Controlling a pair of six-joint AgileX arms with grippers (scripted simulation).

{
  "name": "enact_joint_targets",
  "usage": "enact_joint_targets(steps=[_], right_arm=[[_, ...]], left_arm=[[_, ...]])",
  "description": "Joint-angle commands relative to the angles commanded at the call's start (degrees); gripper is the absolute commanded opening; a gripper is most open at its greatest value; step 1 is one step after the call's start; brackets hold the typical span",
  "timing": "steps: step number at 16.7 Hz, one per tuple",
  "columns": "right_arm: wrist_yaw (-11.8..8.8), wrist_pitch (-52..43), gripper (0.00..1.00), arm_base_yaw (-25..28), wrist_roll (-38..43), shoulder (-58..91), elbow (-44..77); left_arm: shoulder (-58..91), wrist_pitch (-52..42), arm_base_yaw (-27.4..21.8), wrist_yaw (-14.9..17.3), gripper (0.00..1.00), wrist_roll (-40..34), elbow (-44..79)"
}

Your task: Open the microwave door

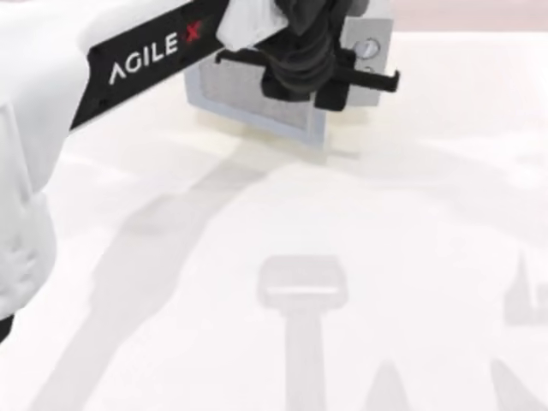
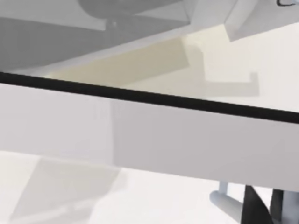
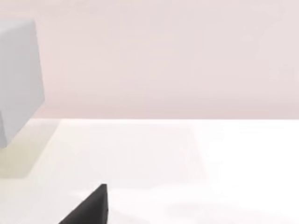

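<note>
Microwave door (image 1: 257,98) with its speckled mesh window is sitting at the far middle of the tabletop (image 1: 411,214) in the top view, hanging at an angle off the front of the microwave (image 1: 364,34), so it is looking partly swung out; how far it is open cannot be told. Round knob (image 1: 366,47) on the control panel is showing just right of the arm. Left arm is reaching in from the left side across the top of the oven, and the left pincer (image 1: 308,73) is hovering over the door's upper edge, with a dark bar sticking out to each side; whether its fingers are released or clenched cannot be told, since the wrist body is covering them. Left wrist view is showing a pale grey panel with a black edge, very close. Right arm is parked out of the top view; its wrist view is catching a grey corner of the microwave (image 3: 16,79) well off to one side.
</note>
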Motion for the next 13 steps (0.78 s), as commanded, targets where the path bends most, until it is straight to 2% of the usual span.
enact_joint_targets(steps=[3,13], right_arm=[[0.00,0.00,1.00,0.00,0.00,0.00,0.00],[0.00,0.00,1.00,0.00,0.00,0.00,0.00]], left_arm=[[-1.72,1.41,0.33,1.17,0.00,1.86,-3.19],[-1.75,1.44,0.34,1.20,0.00,1.90,-3.26]])
